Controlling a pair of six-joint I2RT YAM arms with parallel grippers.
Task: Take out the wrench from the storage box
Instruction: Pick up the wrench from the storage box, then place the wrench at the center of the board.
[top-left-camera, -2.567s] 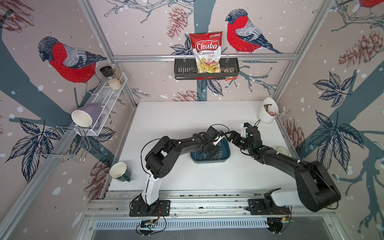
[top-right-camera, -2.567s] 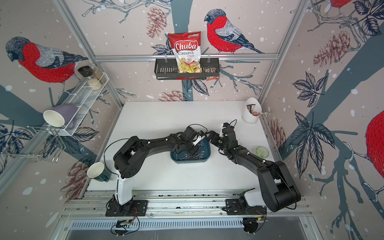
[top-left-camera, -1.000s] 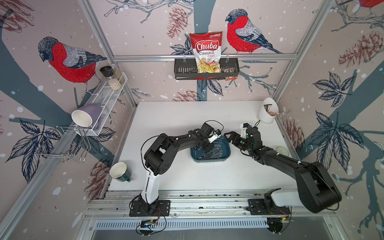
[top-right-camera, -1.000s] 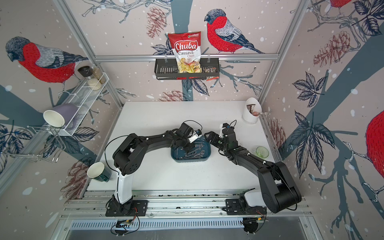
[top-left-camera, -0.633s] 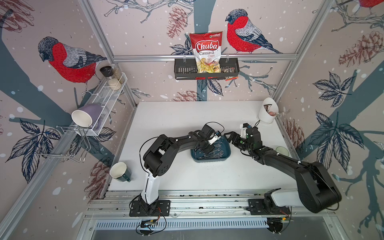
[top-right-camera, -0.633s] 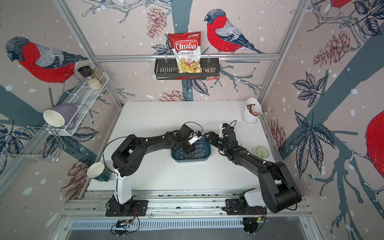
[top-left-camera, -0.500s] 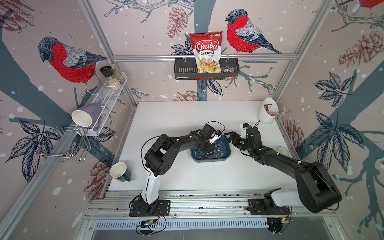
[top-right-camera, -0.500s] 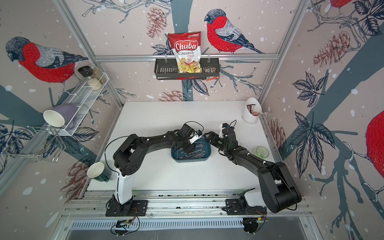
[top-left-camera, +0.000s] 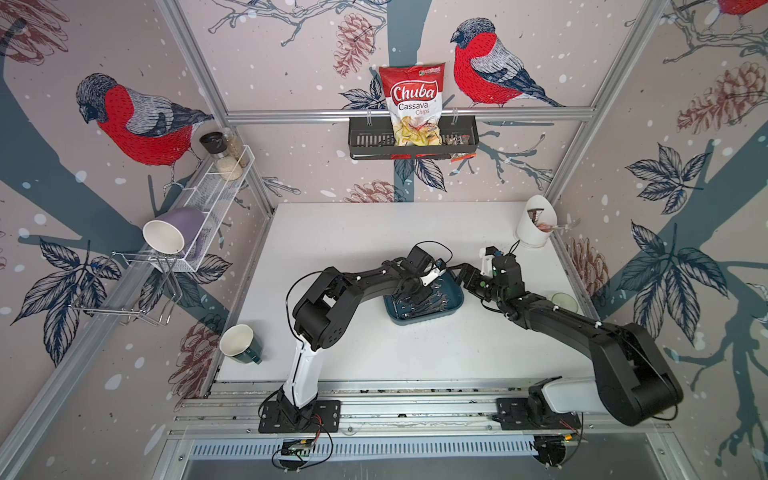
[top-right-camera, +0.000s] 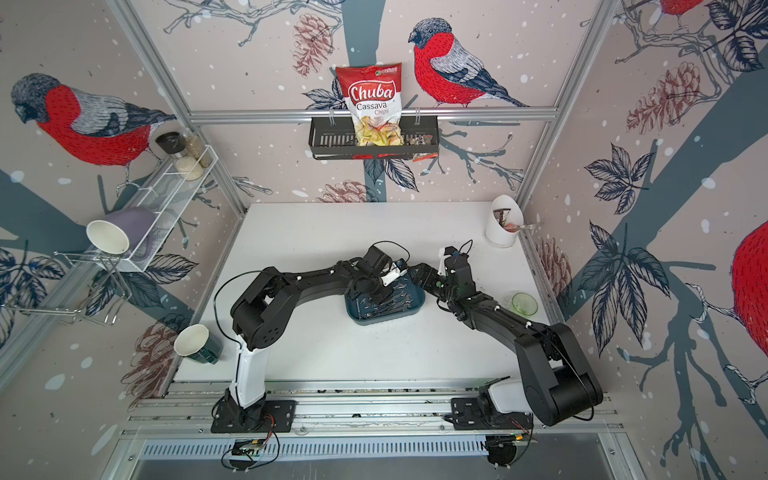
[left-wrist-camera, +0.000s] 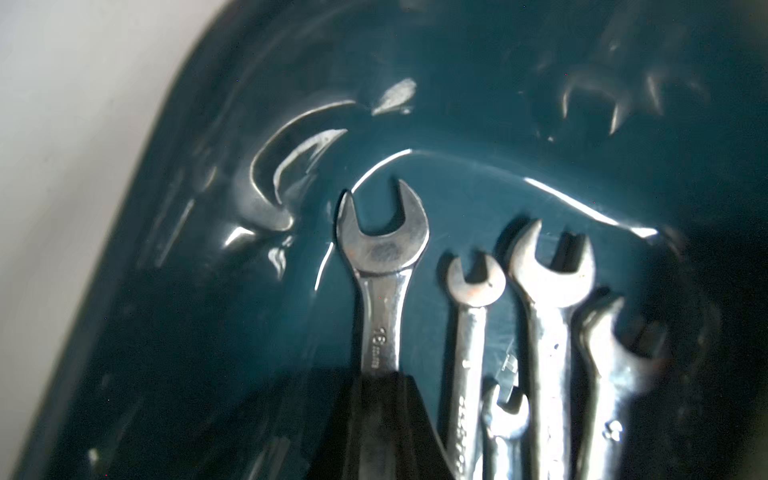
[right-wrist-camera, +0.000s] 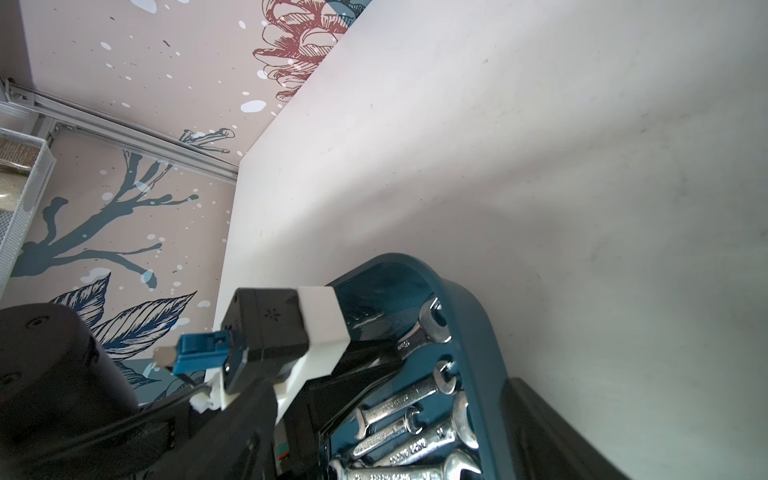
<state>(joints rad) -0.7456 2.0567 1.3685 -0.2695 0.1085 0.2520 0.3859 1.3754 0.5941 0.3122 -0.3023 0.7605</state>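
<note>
The left gripper (left-wrist-camera: 380, 419) is closing narrowly on the shank of one wrench (left-wrist-camera: 381, 266), which is lying flat among other wrenches (left-wrist-camera: 548, 316) inside the storage box (top-left-camera: 455, 300) at mid-table. Lifting out is remaining; nothing is clear of the rim yet. The right gripper (top-left-camera: 464, 277) is standing with fingers wide at the box's right end, hovering above it. Against the earlier frame, the left arm is sitting lower and further into the box.
</note>
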